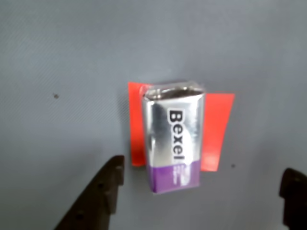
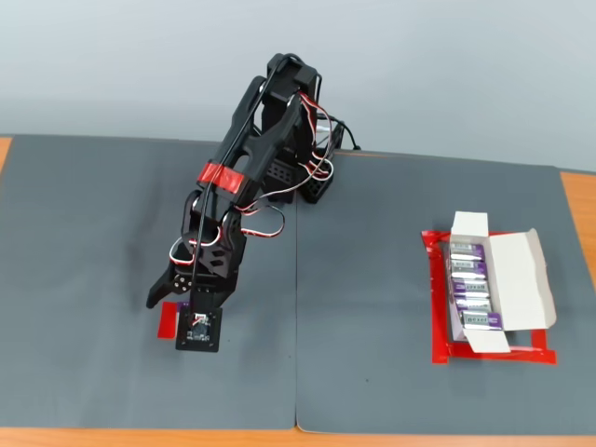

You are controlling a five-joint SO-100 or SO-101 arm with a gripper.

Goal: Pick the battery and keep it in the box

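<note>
Battery [image 1: 173, 136]: silver body, purple end, "Bexel" lettering, lying on a red tape patch [image 1: 216, 129] on the grey mat [image 2: 93, 233], toward the mat's front-left part in the fixed view. In the wrist view it sits between and just beyond my two fingers, touching neither.

My pincer [image 1: 201, 194] is spread wide and grips nothing; both dark fingers [image 1: 103, 191] flank the battery at the frame's lower edge.

Arm pose: base at the mat's rear edge near the centre seam, upper links folded forward and down, wrist pitched low over the patch.

Box [image 2: 507, 284]: white, flaps open, inside a red tape frame [image 2: 442, 354] by the mat's right edge, several batteries already in it, well apart from me.

Surface: two grey mats on a wooden bench [image 2: 577, 200]; pale blank wall behind.
</note>
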